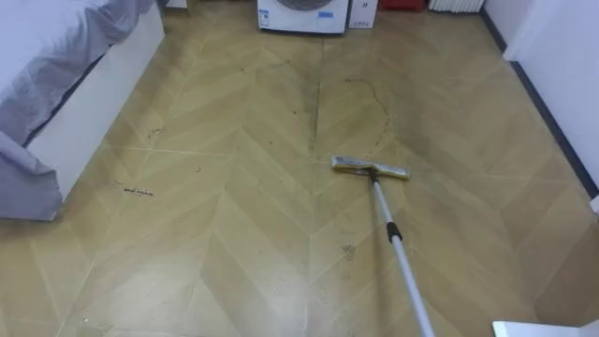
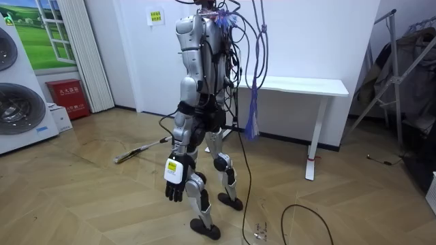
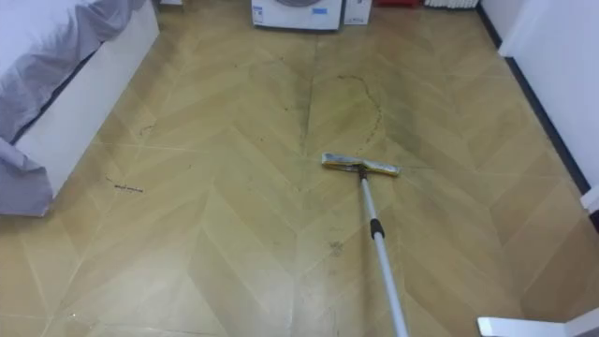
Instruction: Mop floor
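Mop [image 1: 393, 232] rests head-down on the floor [image 1: 234, 234], ahead of the left hand [image 2: 174, 189] and well apart; that hand's fingers hang relaxed, empty.

Mop [image 1: 387, 223]: flat rectangular mop head [image 1: 371, 168] with a yellowish, soiled-looking pad, lying flat on the floor [image 1: 243, 225] with its long side across the view. A pale metallic handle [image 1: 404, 267] joins the head at its middle, carries a dark collar partway along, and slants out of the eye views at lower right. In the room view the mop [image 2: 139, 151] lies low on the room view's left, head down on the boards. Floor: tan wood in a chevron pattern, slightly glossy. A thin dark looping line [image 1: 379, 103] lies just beyond the head; small dark scuffs [image 1: 138, 191] are scattered well to the left.
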Motion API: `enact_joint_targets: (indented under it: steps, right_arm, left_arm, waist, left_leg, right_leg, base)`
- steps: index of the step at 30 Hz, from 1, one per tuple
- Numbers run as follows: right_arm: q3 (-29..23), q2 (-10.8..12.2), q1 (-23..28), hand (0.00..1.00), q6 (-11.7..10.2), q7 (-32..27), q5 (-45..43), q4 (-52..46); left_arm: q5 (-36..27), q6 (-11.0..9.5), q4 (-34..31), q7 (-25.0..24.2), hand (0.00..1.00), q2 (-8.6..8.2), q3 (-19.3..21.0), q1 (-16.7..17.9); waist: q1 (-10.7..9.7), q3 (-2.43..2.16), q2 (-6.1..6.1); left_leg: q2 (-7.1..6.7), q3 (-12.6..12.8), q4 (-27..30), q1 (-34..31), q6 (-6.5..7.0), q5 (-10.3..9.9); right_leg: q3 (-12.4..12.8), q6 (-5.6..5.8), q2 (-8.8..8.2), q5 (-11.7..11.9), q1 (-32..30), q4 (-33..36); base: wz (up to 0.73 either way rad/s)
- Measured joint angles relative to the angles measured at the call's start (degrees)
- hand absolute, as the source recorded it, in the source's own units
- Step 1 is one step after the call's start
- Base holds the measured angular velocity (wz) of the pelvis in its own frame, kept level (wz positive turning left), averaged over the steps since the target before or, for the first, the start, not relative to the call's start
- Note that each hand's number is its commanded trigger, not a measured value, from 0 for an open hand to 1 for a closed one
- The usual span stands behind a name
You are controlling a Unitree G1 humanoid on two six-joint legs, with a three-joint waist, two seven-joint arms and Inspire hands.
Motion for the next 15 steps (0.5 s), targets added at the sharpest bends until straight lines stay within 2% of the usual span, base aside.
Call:
enact_joint_targets:
  steps: [7, 15]
  right_arm:
    - [0.0, 0.2, 0.4, 1.0, -0.1, -0.3, 0.2, 0.0]
    - [-0.1, 0.0, 0.8, 1.0, -0.7, -0.7, 0.2, 0.0]
  left_arm:
    - [0.1, 0.1, 0.1, -1.2, 0.0, 0.01, -0.1, 0.3]
    - [0.1, 0.0, 0.7, -1.4, 0.0, 0.04, -0.2, 1.1]
  waist:
    - [0.2, -0.22, -0.14]
    - [0.4, -0.33, 0.82]
  left_leg:
    - [0.07, 0.0, -0.3, 0.2, 0.01, 0.0]
    - [0.66, -0.1, -0.5, -0.2, -0.57, -0.1]
  right_leg:
    - [0.0, 0.0, 0.06, 0.0, 0.0, 0.0]
    - [0.1, -0.01, 0.63, 0.0, -0.7, 0.0]
  base:
    - [0.0]
    - [-0.02]
